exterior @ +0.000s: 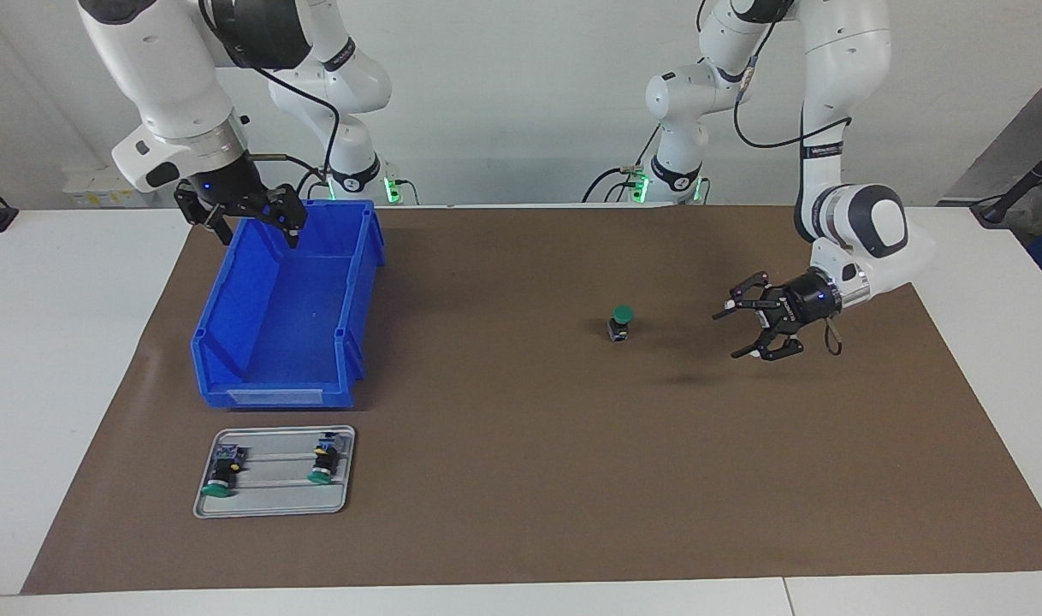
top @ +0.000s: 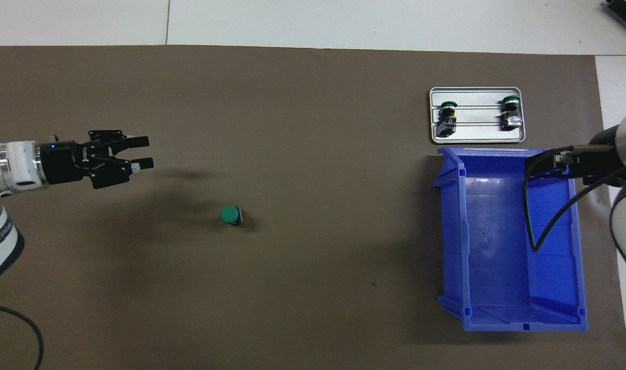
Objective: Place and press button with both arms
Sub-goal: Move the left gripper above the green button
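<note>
Left hand (exterior: 746, 328) hangs over the mat (exterior: 521, 479) w/ fingers apart, holding nothing, beside the button (exterior: 621, 322), which stands cap-up mid-mat. Right hand (exterior: 249, 218), spread & empty, waits over the blue bin (exterior: 230, 342). Prob. pressing step next: needs a hand lined up over the cap.

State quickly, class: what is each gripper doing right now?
Left gripper: open, empty, over the mat beside the button.
Right gripper: open, empty, over the blue bin.
</note>
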